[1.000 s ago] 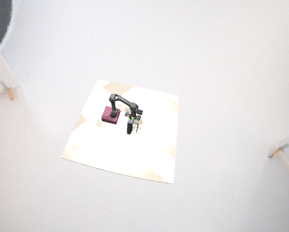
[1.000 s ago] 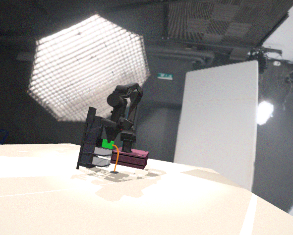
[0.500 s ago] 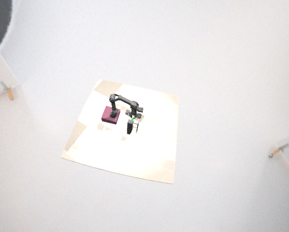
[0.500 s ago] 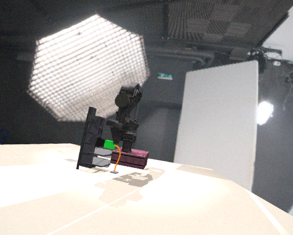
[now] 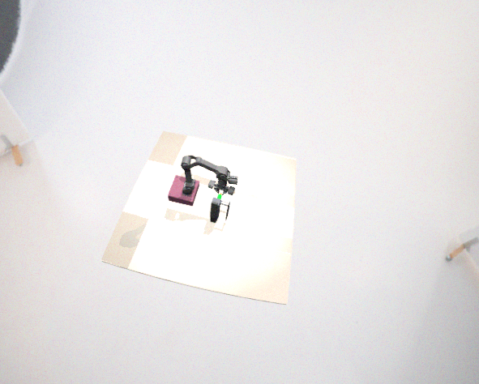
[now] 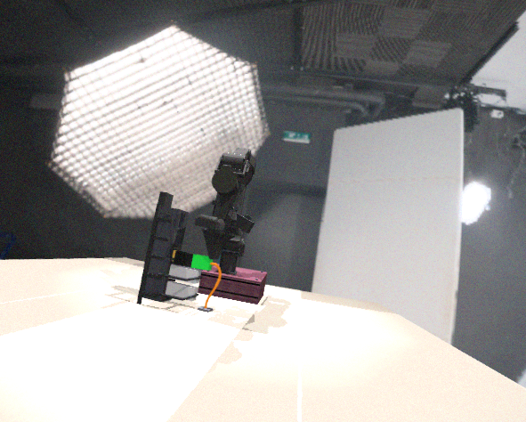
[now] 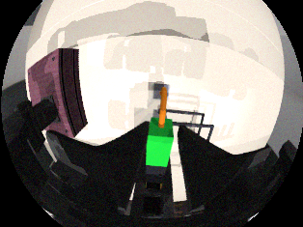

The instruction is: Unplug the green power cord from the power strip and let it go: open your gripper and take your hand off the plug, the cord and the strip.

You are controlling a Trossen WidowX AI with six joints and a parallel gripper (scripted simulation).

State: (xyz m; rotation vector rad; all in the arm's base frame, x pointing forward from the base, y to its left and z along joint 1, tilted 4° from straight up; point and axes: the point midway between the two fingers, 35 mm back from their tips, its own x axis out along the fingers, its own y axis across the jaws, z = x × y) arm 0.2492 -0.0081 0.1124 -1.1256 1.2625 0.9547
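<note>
The green plug (image 5: 219, 196) (image 6: 200, 262) (image 7: 159, 150) lies level at the face of the upright black power strip (image 5: 215, 210) (image 6: 157, 257). In the exterior view a black section and a small yellow-orange end show between its green body and the strip; whether the end is clear of the socket I cannot tell. An orange cord (image 6: 219, 279) (image 7: 163, 104) runs from the plug down to a small dark base. My gripper (image 6: 215, 256) (image 7: 164, 127) is slightly open around the plug's cord end, with a pale gap beside the right finger in the wrist view. The finger contact is partly hidden.
The maroon base block (image 5: 179, 189) (image 6: 244, 283) (image 7: 53, 90) stands under my arm, behind the plug in the exterior view. Grey blocks (image 6: 182, 290) sit beside the strip, below the plug. A thin dark frame (image 5: 228, 210) (image 7: 204, 121) stands near the strip.
</note>
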